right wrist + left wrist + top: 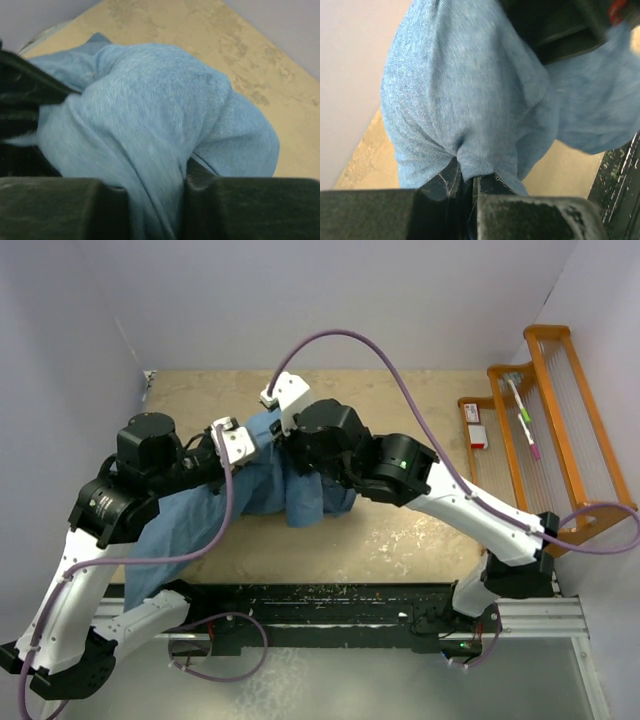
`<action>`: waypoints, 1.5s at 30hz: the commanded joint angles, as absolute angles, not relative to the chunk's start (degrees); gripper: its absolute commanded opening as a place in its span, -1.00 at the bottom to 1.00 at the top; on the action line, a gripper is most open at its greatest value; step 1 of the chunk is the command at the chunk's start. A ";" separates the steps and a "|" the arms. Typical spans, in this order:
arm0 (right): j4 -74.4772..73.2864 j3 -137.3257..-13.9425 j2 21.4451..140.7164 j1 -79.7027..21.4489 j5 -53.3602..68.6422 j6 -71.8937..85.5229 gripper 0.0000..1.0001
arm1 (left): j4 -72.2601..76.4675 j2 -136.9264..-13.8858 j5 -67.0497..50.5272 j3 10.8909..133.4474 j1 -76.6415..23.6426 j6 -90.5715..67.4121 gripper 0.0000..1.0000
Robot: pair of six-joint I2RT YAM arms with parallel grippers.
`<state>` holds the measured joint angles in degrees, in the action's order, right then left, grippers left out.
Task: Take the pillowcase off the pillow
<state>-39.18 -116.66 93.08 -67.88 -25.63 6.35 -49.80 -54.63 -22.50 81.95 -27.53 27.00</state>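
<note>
The slate-blue pillowcase hangs wrinkled and bunched between both arms, trailing down to the near left of the tan table. My left gripper is shut on a pinched fold of the pillowcase; its fingertips grip the fold at the bottom of the left wrist view. My right gripper is opening on a thick bunch of the pillowcase, which runs down between its fingers. The two grippers sit close together above the table's middle. The cream pillow is not in view.
A wooden rack stands at the right wall with a white card and a pen-like stick in it. A black rail runs along the near edge. Walls close in at the left and the back.
</note>
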 commanded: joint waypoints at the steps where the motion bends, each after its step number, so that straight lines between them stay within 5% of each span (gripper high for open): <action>1: -17.91 -110.30 80.21 -66.01 -7.58 14.29 -0.28 | -53.48 -57.86 -19.38 79.34 -27.25 29.65 -1.00; 4: -11.58 -99.24 71.82 -55.96 5.79 18.82 0.16 | -52.69 -58.15 -19.71 83.73 -27.25 31.50 -1.00; 10: -8.98 -85.83 60.91 -49.71 9.72 16.42 0.45 | -58.08 -62.47 -21.40 95.98 -27.16 35.46 -1.00; 17: -10.48 -69.17 47.86 -49.48 3.74 20.47 0.40 | -59.97 -61.78 -18.76 98.58 -27.14 40.08 -1.00; 24: -6.79 -47.36 41.20 -49.48 1.70 27.08 -0.04 | -61.31 -62.54 -18.85 102.84 -27.16 41.42 -1.00; 35: 6.46 -49.42 54.92 -49.70 7.15 27.77 -0.18 | -66.31 -63.12 -20.79 107.66 -27.16 41.11 -1.00; 38: 8.75 -52.07 57.43 -49.92 7.02 26.68 -0.05 | -69.24 -63.50 -23.37 109.34 -27.17 41.90 -1.00; 41: 9.05 -53.28 54.98 -49.80 3.53 25.15 0.39 | -72.72 -64.03 -26.44 112.24 -27.18 42.69 -1.00; 45: 7.93 -54.84 53.55 -49.13 0.06 20.28 0.50 | -76.51 -64.57 -29.48 114.93 -27.22 43.83 -1.00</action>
<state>3.64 -50.02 55.77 -49.58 3.90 25.02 -77.10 -65.17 -23.29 109.54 -27.40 41.25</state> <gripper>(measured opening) 0.739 0.055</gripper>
